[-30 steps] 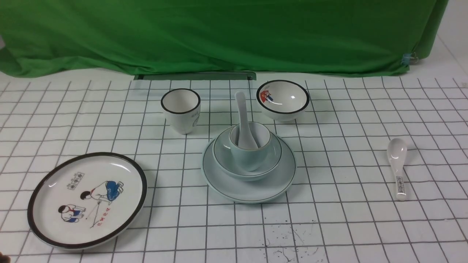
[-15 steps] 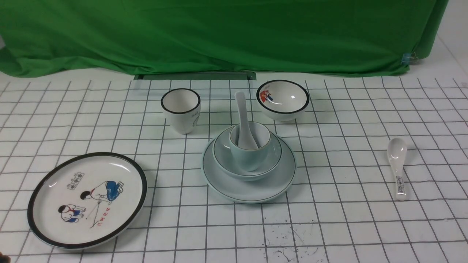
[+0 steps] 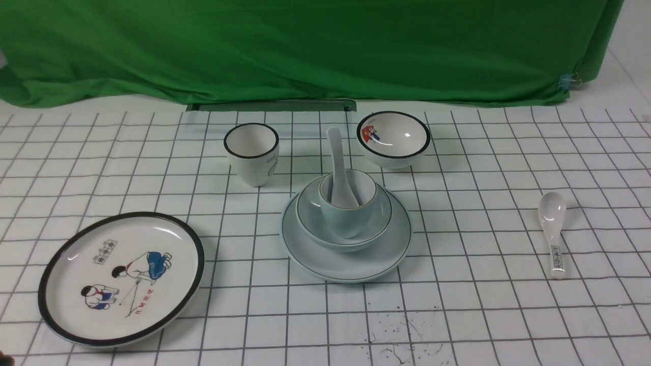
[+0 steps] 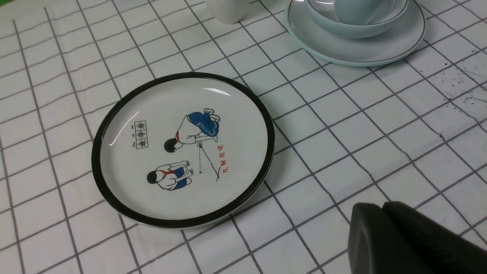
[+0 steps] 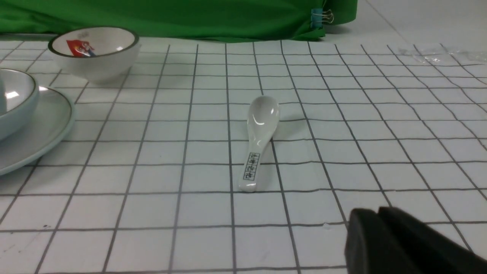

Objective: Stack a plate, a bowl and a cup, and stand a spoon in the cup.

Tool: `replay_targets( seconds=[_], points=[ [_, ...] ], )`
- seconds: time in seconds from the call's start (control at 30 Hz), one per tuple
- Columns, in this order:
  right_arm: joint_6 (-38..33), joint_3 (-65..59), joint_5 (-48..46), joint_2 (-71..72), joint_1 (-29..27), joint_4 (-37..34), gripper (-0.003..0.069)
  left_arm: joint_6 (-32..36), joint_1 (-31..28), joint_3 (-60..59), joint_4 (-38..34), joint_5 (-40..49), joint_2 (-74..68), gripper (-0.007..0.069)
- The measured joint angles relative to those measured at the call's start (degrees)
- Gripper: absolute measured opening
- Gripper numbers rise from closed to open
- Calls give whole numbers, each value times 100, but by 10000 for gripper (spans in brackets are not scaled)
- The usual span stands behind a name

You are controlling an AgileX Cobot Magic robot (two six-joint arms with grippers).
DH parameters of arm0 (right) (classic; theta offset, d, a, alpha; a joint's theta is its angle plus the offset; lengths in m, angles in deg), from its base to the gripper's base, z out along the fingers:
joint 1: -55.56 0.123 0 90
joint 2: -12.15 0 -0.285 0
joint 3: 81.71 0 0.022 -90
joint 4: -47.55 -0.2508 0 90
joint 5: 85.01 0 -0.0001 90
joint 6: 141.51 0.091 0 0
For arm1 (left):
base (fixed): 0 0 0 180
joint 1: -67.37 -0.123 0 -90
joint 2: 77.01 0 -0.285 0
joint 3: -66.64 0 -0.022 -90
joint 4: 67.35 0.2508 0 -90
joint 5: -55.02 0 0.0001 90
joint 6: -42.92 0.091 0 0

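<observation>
In the front view the pale blue-green plate (image 3: 376,259) lies mid-table with the matching bowl (image 3: 382,217) on it. The short cup (image 3: 351,219) sits in the bowl, and the plain white spoon (image 3: 336,152) stands in the cup, handle leaning back. Neither gripper shows in that view. My left gripper (image 4: 382,205) hovers shut and empty over bare cloth, in front of the black-rimmed cartoon plate (image 4: 361,53). My right gripper (image 5: 377,211) is also shut, holding nothing, low over the cloth to the right of the plate (image 5: 38,133).
A black-rimmed cartoon plate (image 3: 122,277) lies front left. A taller white cup (image 3: 252,152) and a cartoon bowl (image 3: 393,137) stand behind the stack. A spoon with a printed handle (image 3: 553,231) lies at the right. Green cloth (image 3: 305,51) hangs along the back.
</observation>
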Motion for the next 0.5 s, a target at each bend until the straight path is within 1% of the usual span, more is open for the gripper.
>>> replay_targets(
  seconds=[0.03, 0.13, 0.17, 0.2, 0.27, 0.3, 0.33, 0.37, 0.4, 0.43, 0.47, 0.5],
  points=[
    [0, 0, -5, 0, 0, 0, 69, 0, 0, 0, 0, -81, -6, -31],
    [0, 0, -11, 0, 0, 0, 74, 0, -29, -51, -55, -844, -11, -31],
    [0, 0, -11, 0, 0, 0, 78, 85, -125, -201, -154, -1648, 8, -31],
    [0, 0, -11, 0, 0, 0, 82, 166, -217, -287, -192, -1980, 25, -31],
    [0, 0, -11, 0, 0, 0, 89, 419, -526, -632, -387, -2996, 109, -31],
    [0, 0, -11, 0, 0, 0, 89, 443, -609, -727, -411, -3211, 123, -31],
    [2, 0, -17, 0, 0, 0, 95, 575, -938, -1089, -543, -3909, 220, -31],
    [2, 0, -17, 0, 0, 0, 95, 599, -987, -1143, -577, -4003, 250, -31],
    [2, 0, -17, 0, 0, 0, 104, 644, -1392, -1586, -634, -4615, 376, -31],
    [2, 0, -17, 0, 0, 0, 108, 673, -1591, -1854, -671, -4888, 442, -31],
    [2, 0, -17, 0, 0, 0, 108, 687, -1736, -1956, -672, -4967, 476, -31],
    [2, 0, -17, 0, 0, 0, 113, 688, -2094, -2340, -692, -5147, 638, -31]
  ],
)
